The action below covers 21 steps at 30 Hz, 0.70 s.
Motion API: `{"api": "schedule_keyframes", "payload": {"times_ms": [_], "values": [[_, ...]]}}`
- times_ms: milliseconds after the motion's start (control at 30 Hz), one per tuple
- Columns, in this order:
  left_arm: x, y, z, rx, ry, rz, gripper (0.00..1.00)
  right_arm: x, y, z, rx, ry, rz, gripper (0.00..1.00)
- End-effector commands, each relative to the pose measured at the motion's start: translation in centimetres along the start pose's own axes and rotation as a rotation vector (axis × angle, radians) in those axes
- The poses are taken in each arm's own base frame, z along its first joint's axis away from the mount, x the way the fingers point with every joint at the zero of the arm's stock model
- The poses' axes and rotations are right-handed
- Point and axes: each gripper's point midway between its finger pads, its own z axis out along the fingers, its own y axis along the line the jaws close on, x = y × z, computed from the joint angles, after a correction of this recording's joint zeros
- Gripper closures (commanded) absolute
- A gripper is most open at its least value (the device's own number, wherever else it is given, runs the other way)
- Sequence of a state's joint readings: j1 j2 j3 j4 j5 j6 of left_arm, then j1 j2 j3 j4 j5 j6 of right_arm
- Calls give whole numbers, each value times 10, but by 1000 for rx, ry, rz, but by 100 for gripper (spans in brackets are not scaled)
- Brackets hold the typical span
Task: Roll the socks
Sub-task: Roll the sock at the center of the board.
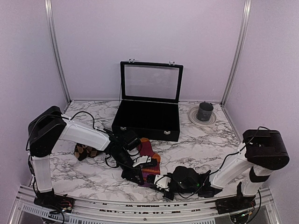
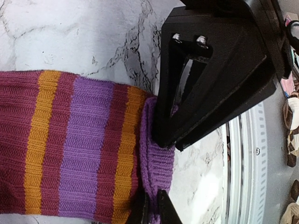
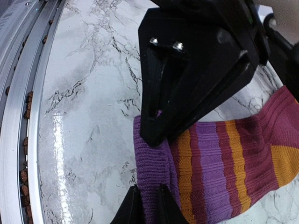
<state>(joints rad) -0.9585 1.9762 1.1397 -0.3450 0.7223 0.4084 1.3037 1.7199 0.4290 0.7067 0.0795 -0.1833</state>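
Note:
The striped sock (image 1: 148, 153), magenta-red with orange and purple bands, lies flat on the marble just in front of the black case. Its purple cuff (image 2: 158, 161) is folded over at the near end. My left gripper (image 1: 135, 176) (image 2: 156, 170) is shut on that cuff from the left, one finger at each edge of the fold. My right gripper (image 1: 163, 182) (image 3: 147, 168) is shut on the same cuff (image 3: 152, 172) from the right, its fingers (image 3: 159, 112) pressing the fabric. The dark argyle sock (image 1: 84, 151) lies apart at the left, beside the left arm.
An open black case (image 1: 149, 122) with a raised clear lid (image 1: 152, 81) stands at the back centre. At the back right, a dark cup (image 1: 204, 111) sits on a plate (image 1: 194, 116). The aluminium rail (image 1: 140, 206) runs along the near table edge, close to both grippers.

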Motion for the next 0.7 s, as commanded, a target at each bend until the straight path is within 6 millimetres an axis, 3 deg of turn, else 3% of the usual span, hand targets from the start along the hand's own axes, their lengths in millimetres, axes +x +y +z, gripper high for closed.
{"api": "schedule_keyframes", "payload": {"times_ms": [0, 133, 300, 400, 433, 600, 667], "values": [[31, 1, 5, -3, 116, -60, 87, 52, 12, -8, -55, 164, 68, 90], [25, 3, -1, -30, 99, -42, 69, 48, 13, -6, -74, 172, 124, 100], [5, -3, -23, -92, 7, 58, 37, 49, 17, -6, -102, 195, 234, 100], [-4, -11, -39, -138, -51, 155, 29, 46, 18, -5, -128, 216, 325, 100], [-6, -15, -44, -148, -69, 195, 20, 43, 18, -5, -139, 216, 357, 100], [-6, -32, -52, -193, -104, 336, 16, 20, 14, -12, -220, 173, 518, 100], [-6, -38, -50, -196, -104, 384, 17, 20, 10, -16, -247, 191, 596, 100]]}}
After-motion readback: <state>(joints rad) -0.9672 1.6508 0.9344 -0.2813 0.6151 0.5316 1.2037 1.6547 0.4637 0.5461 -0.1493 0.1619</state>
